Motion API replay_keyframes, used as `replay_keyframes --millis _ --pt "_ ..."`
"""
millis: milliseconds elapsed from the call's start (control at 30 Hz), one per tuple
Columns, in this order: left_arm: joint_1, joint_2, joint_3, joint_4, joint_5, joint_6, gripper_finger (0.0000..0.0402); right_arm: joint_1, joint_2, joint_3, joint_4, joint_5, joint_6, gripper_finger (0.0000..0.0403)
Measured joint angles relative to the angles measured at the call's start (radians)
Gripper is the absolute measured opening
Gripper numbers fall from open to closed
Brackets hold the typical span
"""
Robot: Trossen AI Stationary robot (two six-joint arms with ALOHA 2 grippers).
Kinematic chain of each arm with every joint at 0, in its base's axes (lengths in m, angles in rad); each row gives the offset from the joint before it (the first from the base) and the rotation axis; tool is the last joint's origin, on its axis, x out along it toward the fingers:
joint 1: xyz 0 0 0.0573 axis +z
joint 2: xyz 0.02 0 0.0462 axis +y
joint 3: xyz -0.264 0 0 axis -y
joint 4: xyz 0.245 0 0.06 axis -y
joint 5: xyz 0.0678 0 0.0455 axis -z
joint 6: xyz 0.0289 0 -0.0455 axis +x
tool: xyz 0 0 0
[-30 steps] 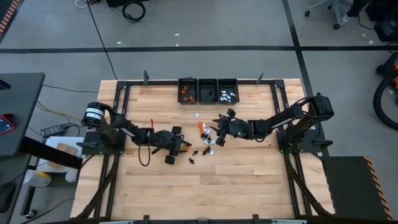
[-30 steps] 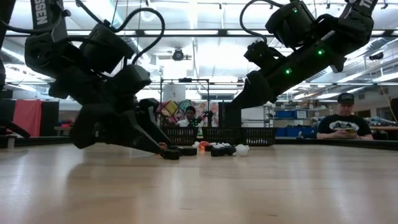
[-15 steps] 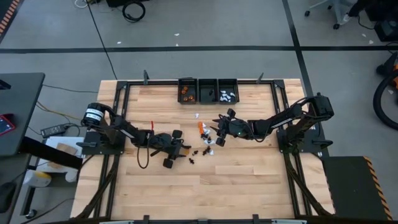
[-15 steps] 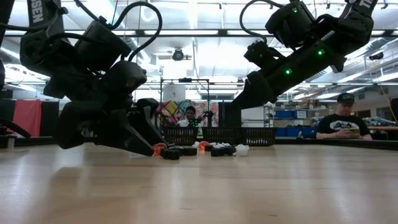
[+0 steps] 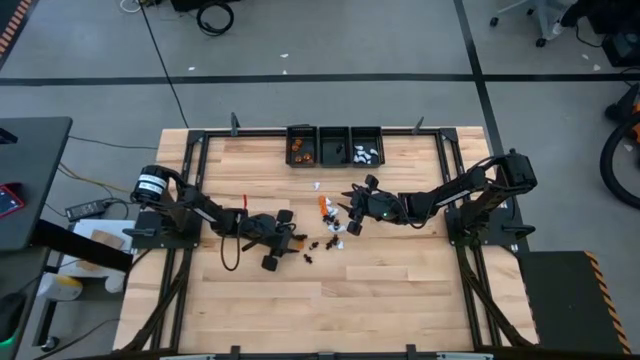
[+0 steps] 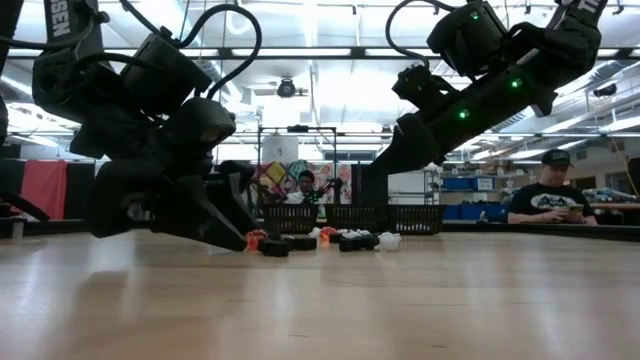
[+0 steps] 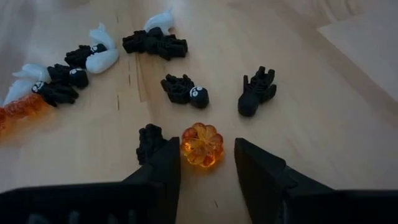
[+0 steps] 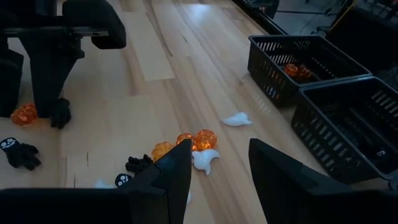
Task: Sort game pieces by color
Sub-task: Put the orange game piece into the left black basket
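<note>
The left gripper [image 7: 204,163] was low on the wooden table [image 5: 390,290], its two dark fingers [image 7: 163,168] standing partly apart on either side of a translucent orange pumpkin-shaped piece [image 7: 201,144]. The orange piece sat between the fingertips, close to the one finger and with a sliver of bare wood showing before the other, so the jaws bracketed it without visibly pinching it. A small black piece [image 7: 150,140] lay against the outside of one finger.

From the orange piece, more game pieces [image 7: 184,89] were scattered toward twelve o'clock in the left wrist view: black spider-like ones at about eleven and one o'clock, and a string of black, white and orange ones off toward ten o'clock.

In the high view the left gripper [image 5: 283,238] sat left of centre, with the loose cluster of pieces [image 5: 327,225] at its three o'clock. The right gripper [image 5: 352,208] hovered just past that cluster, at the left gripper's two o'clock. Its fingers [image 8: 177,171] stood apart and held nothing; past them lay orange pieces [image 8: 198,139] and white pieces [image 8: 235,119] on the wood.

Three black bins [image 5: 335,146] stood in a row at the table's far edge, at twelve o'clock from the cluster. One held orange pieces, one held white; what the middle one held was hard to make out.
</note>
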Motion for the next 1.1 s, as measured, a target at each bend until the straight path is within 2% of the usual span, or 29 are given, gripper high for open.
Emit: replay_keyframes --millis 200,400,1100 --pt "-0.001 0.000 0.000 -0.001 0.004 -0.012 0.0091 0.000 0.000 0.000 0.001 0.000 0.000 0.0165" --pt "0.001 0.000 -0.001 0.001 -0.001 -0.027 0.0068 0.000 0.000 0.000 0.004 0.000 0.004 0.0165" --pt "0.077 -0.003 -0.002 0.084 -0.011 -0.023 0.0061 0.001 0.000 0.000 -0.033 0.003 0.003 0.0165"
